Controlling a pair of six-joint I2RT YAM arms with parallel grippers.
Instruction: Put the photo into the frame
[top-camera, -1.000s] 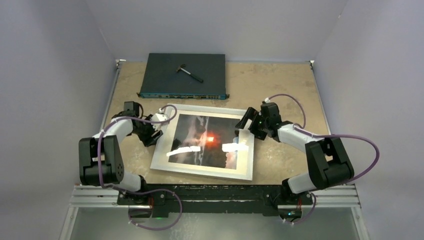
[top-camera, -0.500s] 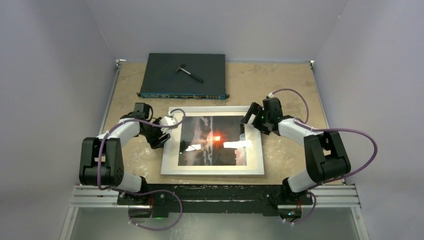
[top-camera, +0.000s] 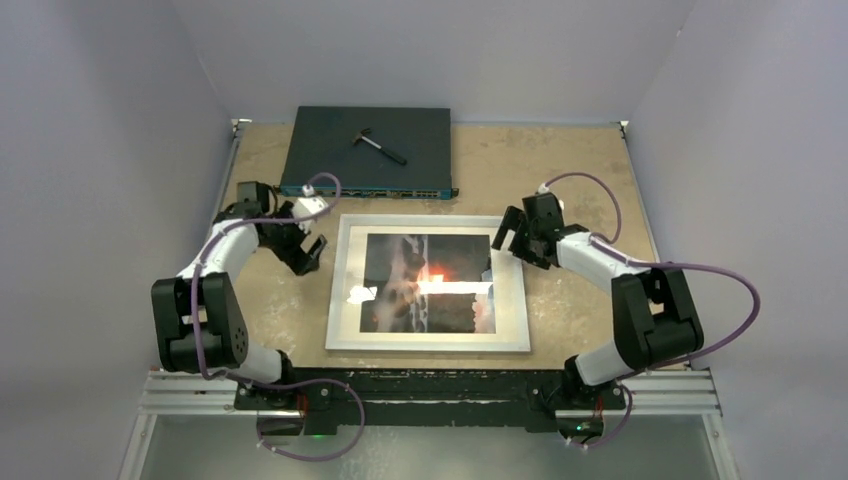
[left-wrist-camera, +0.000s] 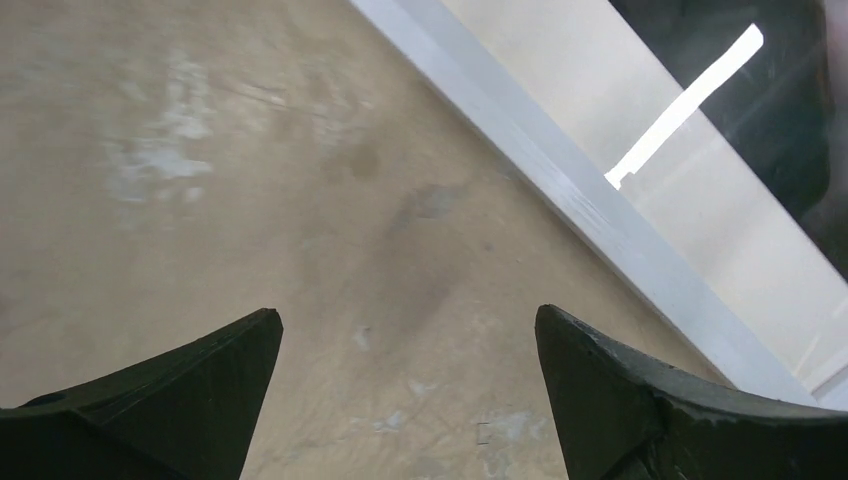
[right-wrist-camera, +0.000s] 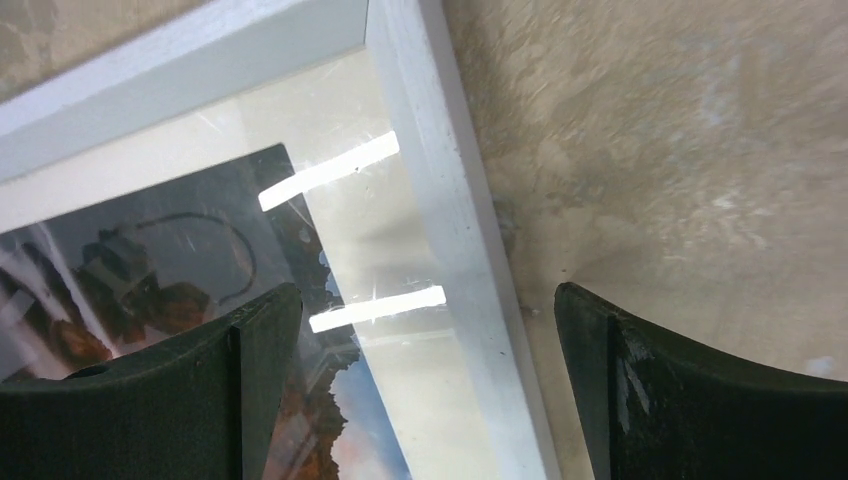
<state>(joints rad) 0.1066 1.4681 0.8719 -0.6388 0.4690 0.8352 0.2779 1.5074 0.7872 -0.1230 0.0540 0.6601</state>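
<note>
My right gripper (right-wrist-camera: 425, 295), wide and empty, straddled the edge of the thin white glass-paned picture frame (right-wrist-camera: 450, 250). Closing risked dragging it and shifting the dark glossy orange-glow photo (top-camera: 428, 300). My left gripper (left-wrist-camera: 407, 315) stood wide, empty.

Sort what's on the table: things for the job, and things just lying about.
For the job: photo; frame.
Lying about: switch box; small tool on top of it.

A flat dark network switch box (top-camera: 368, 150) lies at the back, just left of centre, on the mottled tan tabletop (top-camera: 570, 160), a small dark hammer-like tool (top-camera: 381, 147) resting on its lid.
</note>
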